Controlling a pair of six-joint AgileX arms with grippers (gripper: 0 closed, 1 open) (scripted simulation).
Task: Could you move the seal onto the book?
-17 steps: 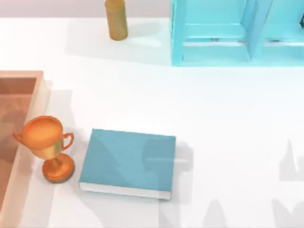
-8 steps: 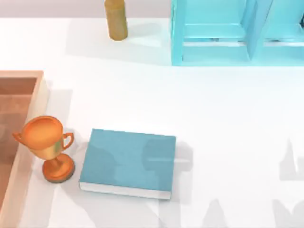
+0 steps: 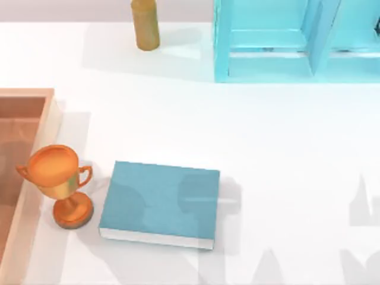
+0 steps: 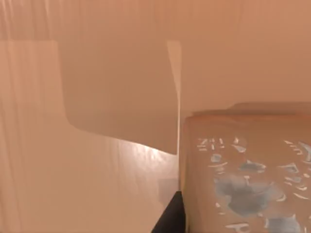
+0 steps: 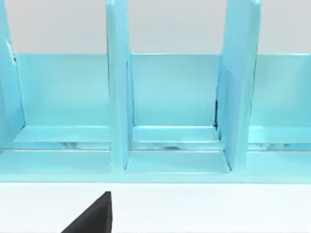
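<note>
The seal (image 3: 145, 24), a small upright tan-brown piece, stands at the table's far edge, left of the cyan shelf. The book (image 3: 160, 203), teal with white page edges, lies flat near the front, left of centre. An orange trophy cup (image 3: 59, 184) stands just left of it. A dark part of my left gripper (image 4: 170, 218) pokes into the left wrist view against tan wooden surfaces seen very close. A dark part of my right gripper (image 5: 92, 216) hangs over white table, facing the shelf. Neither gripper is near the seal or the book.
A light cyan shelf unit (image 3: 297, 41) with open compartments takes up the far right. An open wooden box (image 3: 24, 154) sits at the left edge beside the trophy. Bare white table stretches between the seal and the book and to the book's right.
The grey arm shadows on the book's left part and inside the wooden box have shifted slightly. The seal, book and trophy have not moved.
</note>
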